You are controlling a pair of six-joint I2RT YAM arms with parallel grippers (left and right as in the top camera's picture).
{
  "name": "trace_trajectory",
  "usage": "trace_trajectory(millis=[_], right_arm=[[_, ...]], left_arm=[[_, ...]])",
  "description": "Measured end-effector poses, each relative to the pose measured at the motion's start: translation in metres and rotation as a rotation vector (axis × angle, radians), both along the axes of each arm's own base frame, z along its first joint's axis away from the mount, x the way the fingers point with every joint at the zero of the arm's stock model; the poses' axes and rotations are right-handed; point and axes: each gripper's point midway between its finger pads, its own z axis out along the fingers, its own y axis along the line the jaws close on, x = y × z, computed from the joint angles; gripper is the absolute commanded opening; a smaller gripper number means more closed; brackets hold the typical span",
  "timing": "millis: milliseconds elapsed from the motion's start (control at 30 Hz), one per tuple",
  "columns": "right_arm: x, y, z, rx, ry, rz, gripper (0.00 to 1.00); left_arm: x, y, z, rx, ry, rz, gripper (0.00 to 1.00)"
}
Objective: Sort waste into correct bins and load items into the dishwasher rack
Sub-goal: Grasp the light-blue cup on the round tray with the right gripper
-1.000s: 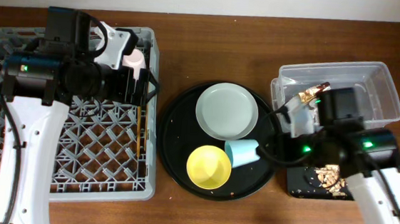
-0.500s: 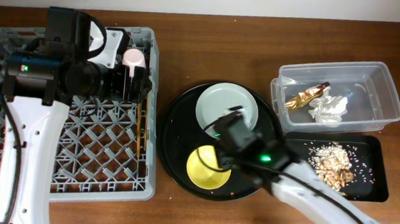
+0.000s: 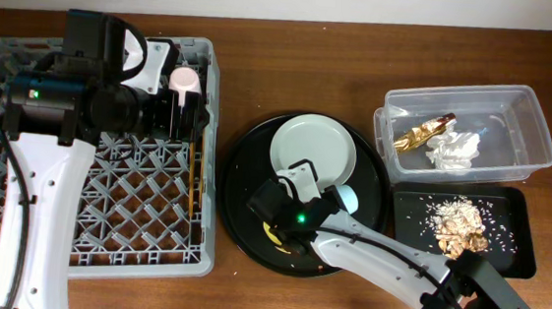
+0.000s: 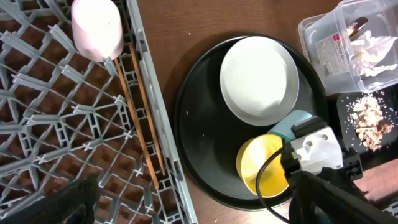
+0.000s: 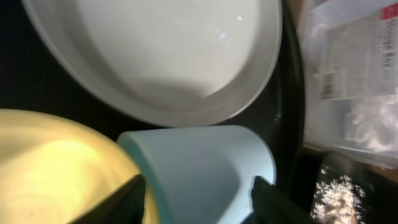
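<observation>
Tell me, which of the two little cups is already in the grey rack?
The pink cup, in the rack's far right corner. The blue cup lies on the round black tray beside the yellow bowl.

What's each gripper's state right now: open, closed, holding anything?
Left gripper: open, holding nothing, over the dishwasher rack.
Right gripper: open, one finger on each side of the blue cup, not closed on it.
</observation>
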Motion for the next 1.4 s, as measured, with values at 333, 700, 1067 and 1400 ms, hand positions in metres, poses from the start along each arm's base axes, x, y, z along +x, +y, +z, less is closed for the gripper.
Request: trace_trajectory(millis=[333,700,1067,1400], right_arm=[[-0.001,-0.006,0.005,-0.041,0.0,-0.004,0.5],[0.006,-0.009,0.012,-0.04,-0.008,-0.023,0.35],[0.007,-0.033,0.011,-0.079,0.025,-0.08,0.22],[0.005,-0.044,0.015,-0.135,0.027,-0.087,0.04]], left_arm=[[0.0,0.0,-0.001,0.0,0.003,0.0,0.99],[-0.004,0.0,-0.003,0.002,0.023,0.0,0.99],[-0.004,0.0,-0.003,0.002,0.023,0.0,0.99],[-0.004,0.0,-0.004,0.002,0.023,0.0,0.99]])
